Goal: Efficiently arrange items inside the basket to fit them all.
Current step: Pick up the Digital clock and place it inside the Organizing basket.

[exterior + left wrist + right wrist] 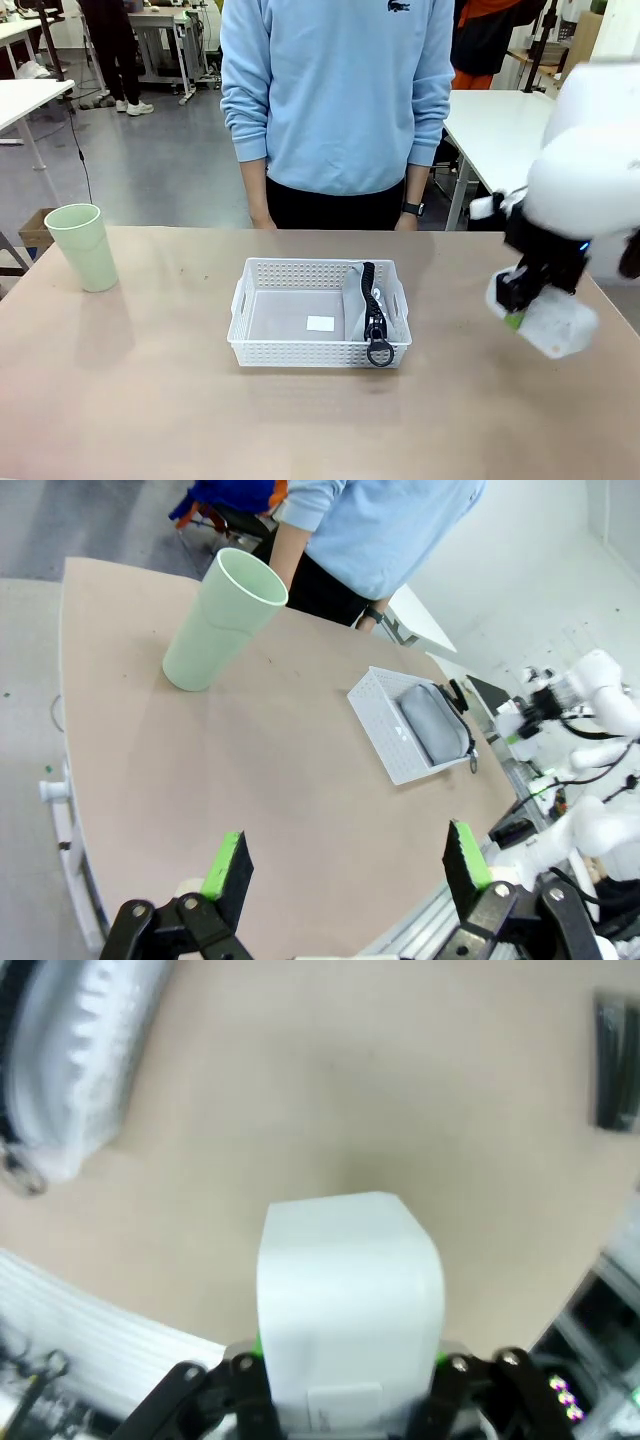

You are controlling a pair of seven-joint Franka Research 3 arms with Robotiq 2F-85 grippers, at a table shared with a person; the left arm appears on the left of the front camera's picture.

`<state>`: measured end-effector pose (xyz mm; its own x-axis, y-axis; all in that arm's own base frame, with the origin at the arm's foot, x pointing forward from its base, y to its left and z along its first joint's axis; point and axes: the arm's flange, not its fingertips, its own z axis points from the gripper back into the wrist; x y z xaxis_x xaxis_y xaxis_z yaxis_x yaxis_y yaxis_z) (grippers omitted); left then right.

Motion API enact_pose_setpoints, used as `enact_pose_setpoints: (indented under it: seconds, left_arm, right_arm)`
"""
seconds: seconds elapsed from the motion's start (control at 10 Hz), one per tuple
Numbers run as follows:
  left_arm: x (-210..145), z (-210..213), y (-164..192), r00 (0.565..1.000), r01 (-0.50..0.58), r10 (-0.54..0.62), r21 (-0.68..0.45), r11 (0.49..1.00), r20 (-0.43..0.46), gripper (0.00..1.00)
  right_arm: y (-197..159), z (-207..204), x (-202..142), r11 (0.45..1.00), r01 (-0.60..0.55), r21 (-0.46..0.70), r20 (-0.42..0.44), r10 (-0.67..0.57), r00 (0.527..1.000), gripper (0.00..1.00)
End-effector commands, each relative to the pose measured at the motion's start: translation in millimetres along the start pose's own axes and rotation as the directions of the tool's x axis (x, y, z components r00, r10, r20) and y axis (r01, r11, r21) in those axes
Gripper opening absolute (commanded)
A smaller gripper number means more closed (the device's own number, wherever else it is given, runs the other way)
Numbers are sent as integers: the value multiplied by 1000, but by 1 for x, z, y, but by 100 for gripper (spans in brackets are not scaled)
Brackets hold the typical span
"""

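The white basket [300, 352] sits mid-table, and the grey pouch [362, 298] stands on edge against its right wall, zipper up. A pale green cup [83, 247] stands upright at the far left. Above the table's right side, my right gripper [528, 312] is shut on the white rounded device [558, 328]; in the right wrist view that device [350, 1290] sits between the jaws of my right gripper [350, 1365], with the blurred basket [100, 1070] up left and the small black object [618, 1060] on the table at the upper right. My left gripper [345, 865] hangs open and holds nothing, well back from the cup [222, 620] and basket [375, 715].
A person in a light blue sweater [335, 90] stands at the far edge, hands down behind the table. A small white label [320, 323] lies on the basket floor. Bare tabletop lies between cup and basket and along the near edge.
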<state>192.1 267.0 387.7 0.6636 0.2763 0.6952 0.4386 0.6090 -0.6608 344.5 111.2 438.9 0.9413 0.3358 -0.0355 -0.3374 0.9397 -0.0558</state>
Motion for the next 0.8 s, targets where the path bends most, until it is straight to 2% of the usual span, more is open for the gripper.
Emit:
enact_pose_setpoints:
  seconds: [0.0, 0.2, 0.3, 0.4, 0.7]
  left_arm:
    - [2, 0, -1, 1000, 16, -16, -10, 1000, 22, 100]
    - [2, 0, -1, 1000, 16, -16, -10, 1000, 22, 100]
    - [2, 0, -1, 1000, 16, -16, -10, 1000, 22, 100]
    - [2, 0, -1, 1000, 16, -16, -10, 1000, 22, 100]
    - [2, 0, -1, 1000, 16, -16, -10, 1000, 22, 100]
  right_arm:
    - [9, 60, -19, 972, 221, -75, 4, -221, 975, 0]
    - [8, 82, -32, 927, 374, -34, 107, -369, 923, 0]
    - [1, 79, -25, 893, 450, 19, 142, -448, 883, 7]
    - [9, 89, -39, 956, 292, -32, 76, -289, 954, 7]
    - [9, 89, -39, 956, 292, -32, 76, -289, 954, 7]
